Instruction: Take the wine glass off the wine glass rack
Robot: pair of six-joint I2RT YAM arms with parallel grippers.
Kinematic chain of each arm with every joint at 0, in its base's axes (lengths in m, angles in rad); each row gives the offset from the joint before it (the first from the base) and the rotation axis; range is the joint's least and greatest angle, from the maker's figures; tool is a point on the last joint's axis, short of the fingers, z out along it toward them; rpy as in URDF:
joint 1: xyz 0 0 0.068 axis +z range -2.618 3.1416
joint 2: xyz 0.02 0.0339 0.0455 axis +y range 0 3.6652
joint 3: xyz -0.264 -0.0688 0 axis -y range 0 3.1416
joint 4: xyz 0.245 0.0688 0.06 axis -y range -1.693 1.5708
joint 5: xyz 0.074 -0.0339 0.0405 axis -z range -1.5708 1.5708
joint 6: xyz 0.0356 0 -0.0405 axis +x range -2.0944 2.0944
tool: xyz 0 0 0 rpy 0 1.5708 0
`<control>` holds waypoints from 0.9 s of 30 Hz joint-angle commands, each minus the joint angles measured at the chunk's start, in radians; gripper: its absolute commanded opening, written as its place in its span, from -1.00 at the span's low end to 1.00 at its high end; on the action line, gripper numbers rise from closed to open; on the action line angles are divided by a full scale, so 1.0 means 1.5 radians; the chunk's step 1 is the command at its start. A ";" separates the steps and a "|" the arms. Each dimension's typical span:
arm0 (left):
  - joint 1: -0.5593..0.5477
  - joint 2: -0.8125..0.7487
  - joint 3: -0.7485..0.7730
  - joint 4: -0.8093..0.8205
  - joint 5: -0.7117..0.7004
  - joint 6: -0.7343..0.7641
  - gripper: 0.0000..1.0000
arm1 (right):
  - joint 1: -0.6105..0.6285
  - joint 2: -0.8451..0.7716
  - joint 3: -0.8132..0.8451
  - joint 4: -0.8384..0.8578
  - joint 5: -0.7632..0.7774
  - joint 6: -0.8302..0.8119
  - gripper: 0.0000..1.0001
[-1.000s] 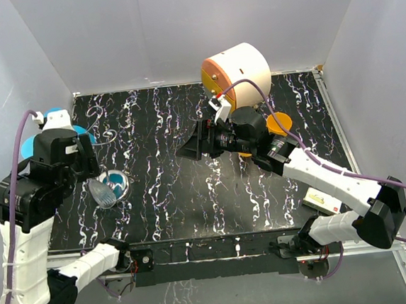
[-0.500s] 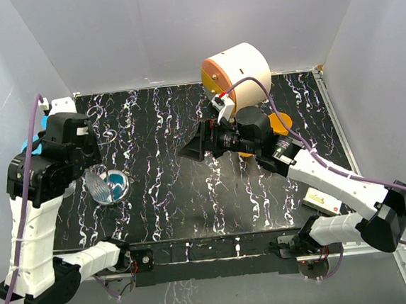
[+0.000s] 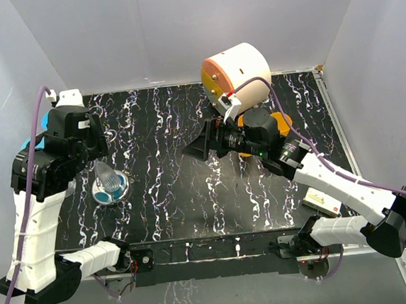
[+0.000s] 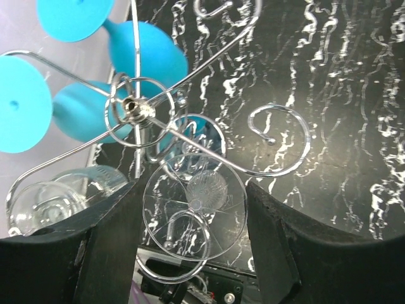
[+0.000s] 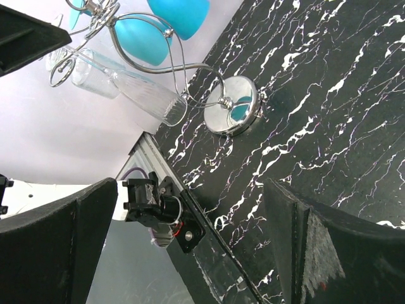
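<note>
The wine glass rack (image 4: 136, 109) is a chrome wire stand at the table's left; its shiny disc base (image 5: 232, 113) rests on the black marbled top. A clear wine glass (image 4: 194, 206) sits between the fingers of my left gripper (image 4: 193, 190), which is shut on the round foot. Its bowl points down toward the base (image 3: 111, 190). A curled wire arm crosses just above the foot; I cannot tell whether the glass is free of the wire. My right gripper (image 3: 196, 149) stands open over mid-table, facing the rack, with nothing in it (image 5: 190, 183).
Blue wine glasses (image 4: 149, 54) and another clear glass (image 4: 50, 196) hang on the rack's far arms. A round white-and-orange drawer cabinet (image 3: 237, 67) stands at the back, orange cups (image 3: 280, 122) beside it. A small white box (image 3: 321, 200) lies near the right edge.
My left arm has swung toward the back, turning the clear glass from a slant to nearly bowl-down over the base. My right gripper has opened slightly wider and drifted right.
</note>
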 commanded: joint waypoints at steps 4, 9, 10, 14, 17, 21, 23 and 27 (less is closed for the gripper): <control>-0.004 -0.035 0.003 0.058 0.089 0.027 0.14 | -0.002 -0.023 -0.012 0.049 0.011 0.013 0.97; -0.004 -0.044 0.024 0.084 0.141 0.005 0.14 | -0.001 -0.022 -0.036 0.097 -0.007 0.068 0.97; -0.004 -0.044 0.029 0.090 0.153 -0.005 0.14 | -0.002 -0.022 -0.044 0.115 -0.014 0.086 0.97; -0.004 -0.050 0.027 0.129 0.217 -0.061 0.14 | -0.001 -0.016 -0.094 0.215 -0.048 0.184 0.96; -0.004 -0.057 0.014 0.162 0.252 -0.107 0.14 | -0.001 -0.002 -0.133 0.301 -0.075 0.264 0.96; -0.004 -0.071 -0.007 0.207 0.285 -0.162 0.14 | -0.001 0.019 -0.164 0.383 -0.093 0.331 0.95; -0.004 -0.083 -0.025 0.237 0.303 -0.186 0.15 | -0.001 0.021 -0.171 0.397 -0.089 0.339 0.94; -0.004 -0.107 -0.064 0.290 0.332 -0.239 0.15 | -0.001 0.003 -0.194 0.410 -0.056 0.343 0.91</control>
